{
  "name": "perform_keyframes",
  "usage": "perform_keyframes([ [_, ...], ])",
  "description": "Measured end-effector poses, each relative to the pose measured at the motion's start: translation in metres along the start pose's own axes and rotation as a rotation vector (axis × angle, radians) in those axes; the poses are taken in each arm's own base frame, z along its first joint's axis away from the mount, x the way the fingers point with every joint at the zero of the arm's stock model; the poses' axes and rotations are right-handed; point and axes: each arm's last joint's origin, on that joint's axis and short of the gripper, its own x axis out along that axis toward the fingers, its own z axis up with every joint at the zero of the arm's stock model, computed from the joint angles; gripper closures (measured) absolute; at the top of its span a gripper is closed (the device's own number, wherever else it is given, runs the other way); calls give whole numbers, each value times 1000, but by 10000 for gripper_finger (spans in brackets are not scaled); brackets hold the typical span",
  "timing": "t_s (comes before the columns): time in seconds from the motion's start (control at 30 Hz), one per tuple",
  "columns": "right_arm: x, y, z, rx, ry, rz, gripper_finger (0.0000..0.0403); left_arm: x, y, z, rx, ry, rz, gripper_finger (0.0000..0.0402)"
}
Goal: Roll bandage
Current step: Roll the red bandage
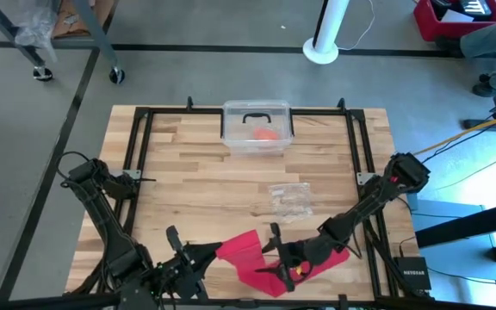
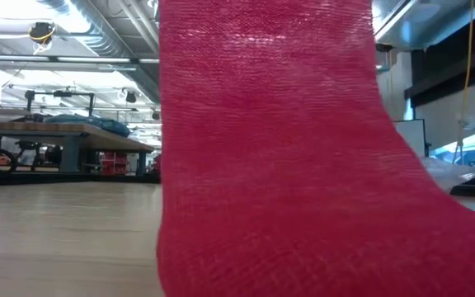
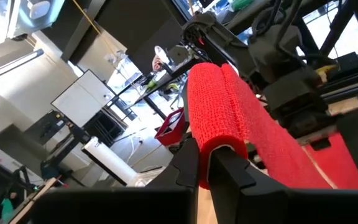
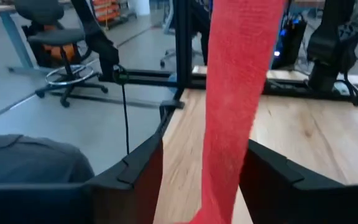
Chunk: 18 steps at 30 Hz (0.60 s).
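While pinched in the left end effector (image 3: 205, 167), bandage (image 3: 219, 112) (red) between open right end effector (image 4: 201, 171).

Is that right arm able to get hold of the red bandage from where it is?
Probably yes. The right gripper is open with the bandage hanging between its fingers; nothing blocks it. The left gripper already pinches one end.

The red bandage (image 4: 238, 93) hangs between the right claw (image 4: 201, 171)'s spread fingers, above the wooden table (image 4: 303, 140).
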Motion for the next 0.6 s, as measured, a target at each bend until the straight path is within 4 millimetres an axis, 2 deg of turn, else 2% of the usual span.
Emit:
perform_keyframes([
  [0.2, 13, -3, -14, -4, -22, -4, 212, 0, 0, 0, -14, -2, -5, 385],
  [0.4, 14, -5, -10, -7, -64, 3, 220, 6, -1, 0, -63, -12, -50, 381],
  [0.5, 14, -4, -7, -40, -66, 21, 259, 9, -1, 0, -66, -9, -51, 381],
  [0.6, 16, -2, -6, -53, -39, 56, 333, 12, 0, 0, -71, -4, -44, 383],
])
